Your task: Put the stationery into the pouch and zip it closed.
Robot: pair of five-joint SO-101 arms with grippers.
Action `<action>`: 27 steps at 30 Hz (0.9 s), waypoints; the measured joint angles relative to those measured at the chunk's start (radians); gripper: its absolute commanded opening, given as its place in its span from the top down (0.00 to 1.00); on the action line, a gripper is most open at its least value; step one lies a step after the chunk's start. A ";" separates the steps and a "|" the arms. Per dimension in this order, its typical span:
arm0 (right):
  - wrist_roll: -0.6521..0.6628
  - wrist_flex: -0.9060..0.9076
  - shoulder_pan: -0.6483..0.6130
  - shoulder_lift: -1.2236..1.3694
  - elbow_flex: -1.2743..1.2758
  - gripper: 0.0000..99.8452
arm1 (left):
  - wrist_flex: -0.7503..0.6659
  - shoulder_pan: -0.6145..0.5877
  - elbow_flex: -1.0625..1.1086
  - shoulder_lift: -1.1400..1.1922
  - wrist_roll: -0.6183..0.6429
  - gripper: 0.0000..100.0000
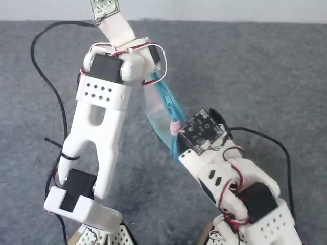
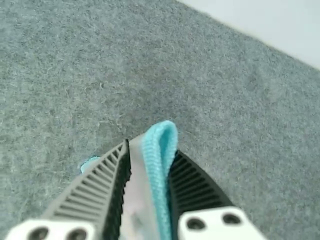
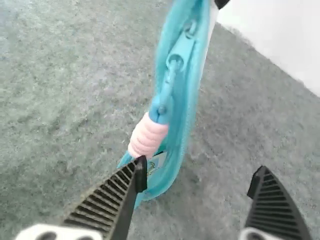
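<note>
A see-through teal pouch [image 1: 162, 115] hangs upright between the two arms, lifted off the grey mat. My left gripper [image 2: 150, 150] is shut on the pouch's teal fabric edge [image 2: 159, 160]; in the high view it holds the upper end [image 1: 153, 79]. My right gripper [image 3: 200, 169] stands open beside the pouch's [image 3: 182, 75] lower part. One of its fingers [image 3: 125, 192] is right next to the pink zipper pull [image 3: 147, 140], which hangs from the teal zip slider [image 3: 172, 62]. The pink pull [image 1: 174, 127] shows beside the right wrist camera board [image 1: 204, 131].
Grey felt mat [image 1: 265, 76] covers the table, with a pale wall [image 1: 230, 10] along its far edge. Black cables [image 1: 48, 76] trail at the left and another [image 1: 278, 148] at the right. Both arm bases stand at the near edge.
</note>
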 measured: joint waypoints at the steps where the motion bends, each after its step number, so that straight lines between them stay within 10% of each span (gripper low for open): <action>1: 0.000 -0.006 0.000 0.008 0.000 0.67 | 0.000 0.000 0.000 0.000 0.000 0.99; 27: -0.068 -0.069 -0.009 0.005 -0.009 0.67 | -0.009 -0.014 0.000 0.000 0.000 0.99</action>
